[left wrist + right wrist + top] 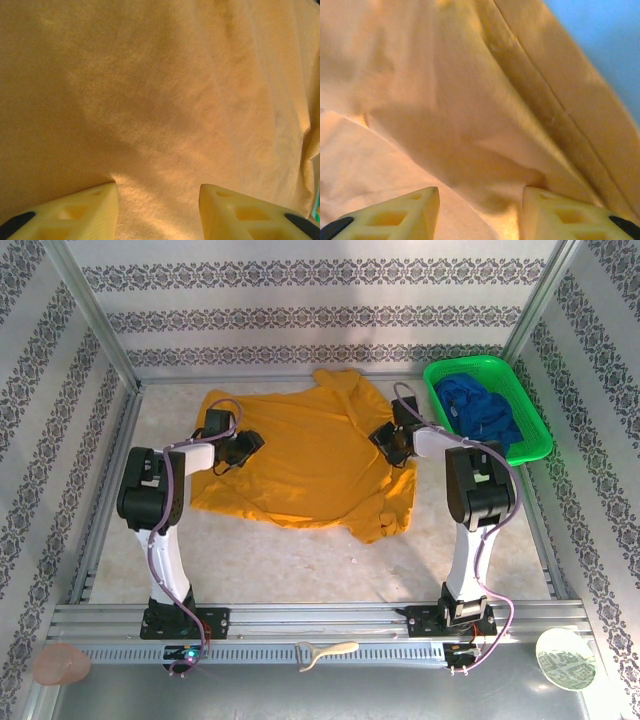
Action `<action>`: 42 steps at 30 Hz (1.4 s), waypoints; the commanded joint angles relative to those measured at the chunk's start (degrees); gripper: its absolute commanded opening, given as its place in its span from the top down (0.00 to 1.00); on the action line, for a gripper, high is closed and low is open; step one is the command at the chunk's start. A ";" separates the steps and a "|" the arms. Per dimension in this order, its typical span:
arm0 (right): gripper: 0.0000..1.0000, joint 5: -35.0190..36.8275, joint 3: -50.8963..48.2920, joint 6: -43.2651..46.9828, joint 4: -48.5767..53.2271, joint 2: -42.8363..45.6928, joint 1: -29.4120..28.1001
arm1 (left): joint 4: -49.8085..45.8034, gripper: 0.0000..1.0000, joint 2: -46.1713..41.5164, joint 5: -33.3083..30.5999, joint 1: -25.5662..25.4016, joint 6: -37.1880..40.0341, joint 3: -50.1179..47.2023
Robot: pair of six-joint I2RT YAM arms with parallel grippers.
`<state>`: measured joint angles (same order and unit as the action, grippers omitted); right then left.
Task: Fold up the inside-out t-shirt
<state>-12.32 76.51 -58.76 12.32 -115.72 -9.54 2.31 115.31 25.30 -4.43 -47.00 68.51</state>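
We start at the left gripper. Its two yellow fingers stand partly apart with nothing clamped between them, and smooth mustard cloth fills the gap beyond the tips. We cannot tell whether the tips touch the fabric. In the top view this gripper hangs over the side of the shirt farthest from the green basket.

The right gripper is also partly apart, with its fingers separated and no fold pinched between them. Under it the cloth rises in soft ridges, and a stitched hem runs diagonally past the far finger. From above, this gripper sits over the shirt edge nearest the basket.

The inside-out t-shirt lies spread on the table just to the left of the basket, with a plain mustard face up. Its basket-side edge is rumpled, and one sleeve is bunched at the near corner on that side.

The basket holds a crumpled blue garment. Well away from the basket, along the near rail, lie a pale brush-like tool and a pinkish disc.
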 commanded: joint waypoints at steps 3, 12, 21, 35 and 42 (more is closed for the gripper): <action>0.52 -2.82 0.64 10.78 3.27 9.74 0.33 | -2.25 0.54 0.39 -1.25 0.67 1.15 4.21; 0.42 8.18 -30.66 12.75 8.27 41.15 -4.53 | -1.79 0.52 -9.35 2.29 -3.28 0.20 -2.18; 0.39 16.58 -42.03 9.82 12.01 50.44 -15.51 | 3.60 0.51 -7.41 3.31 -7.67 -4.10 -7.84; 1.00 19.17 -45.23 6.72 13.95 51.98 -18.58 | 8.35 0.52 -5.17 -3.29 -8.51 -9.33 -15.16; 1.00 19.06 -54.62 -5.05 23.34 71.22 -19.08 | 9.76 0.52 -5.50 -5.01 -8.58 -11.09 -17.24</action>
<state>5.61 24.82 -57.01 29.17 -48.90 -27.68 14.96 108.22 24.40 -12.38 -56.80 53.91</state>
